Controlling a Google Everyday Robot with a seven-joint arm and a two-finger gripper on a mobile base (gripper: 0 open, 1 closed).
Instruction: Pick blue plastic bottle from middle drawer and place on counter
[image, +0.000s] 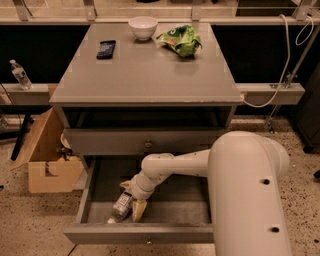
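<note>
The blue plastic bottle (120, 206) lies on its side on the dark floor of the open middle drawer (185, 202), at the front left, its cap pointing to the drawer's front panel. My gripper (131, 199) is down inside the drawer, right at the bottle, at the end of the white arm (175, 167) that reaches in from the right. The bottle rests on the drawer floor. The counter (145, 75) is the grey top of the cabinet, above the drawer.
On the counter's far edge are a white bowl (143, 27), a green chip bag (181, 40) and a dark flat object (106, 49). A closed drawer front with a knob (148, 144) overhangs the open drawer. A cardboard box (47, 162) stands left; another small bottle (20, 75) sits on the left ledge.
</note>
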